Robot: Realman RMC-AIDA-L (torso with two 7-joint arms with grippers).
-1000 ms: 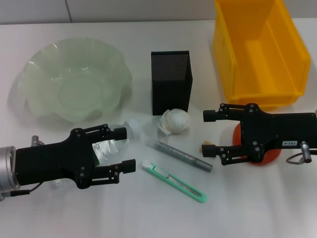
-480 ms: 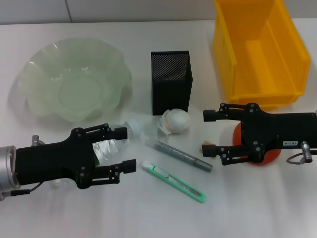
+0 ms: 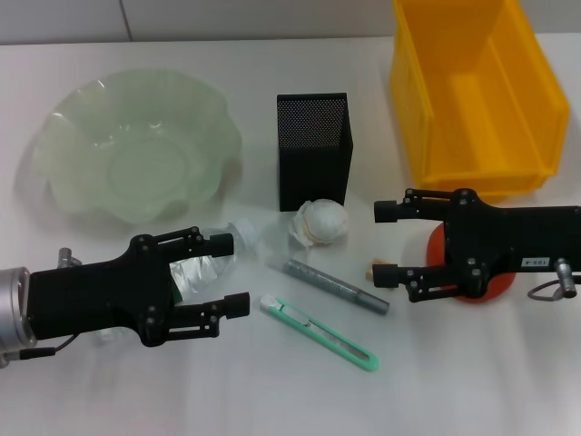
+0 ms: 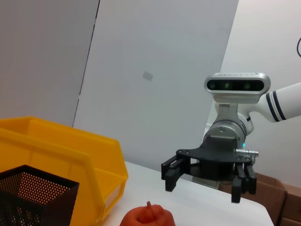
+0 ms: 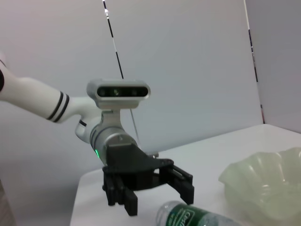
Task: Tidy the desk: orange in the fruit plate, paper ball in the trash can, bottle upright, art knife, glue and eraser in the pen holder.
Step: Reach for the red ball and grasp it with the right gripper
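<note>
at the upper left of the head view sits the pale green fruit plate (image 3: 136, 145). below it, at the lower left, the left gripper (image 3: 225, 274) hovers with its fingers spread wide over the clear bottle (image 3: 204, 263), which lies on its side. right of centre top stands the black mesh pen holder (image 3: 314, 150), with the paper ball (image 3: 321, 221) just in front of it. lower centre holds the grey glue stick (image 3: 334, 286) and the green art knife (image 3: 320, 332), lying side by side. a small eraser (image 3: 376, 267) lies by the right gripper (image 3: 385, 242), which is spread open above the orange (image 3: 472, 272). the yellow trash can (image 3: 477, 91) fills the upper right.
</note>
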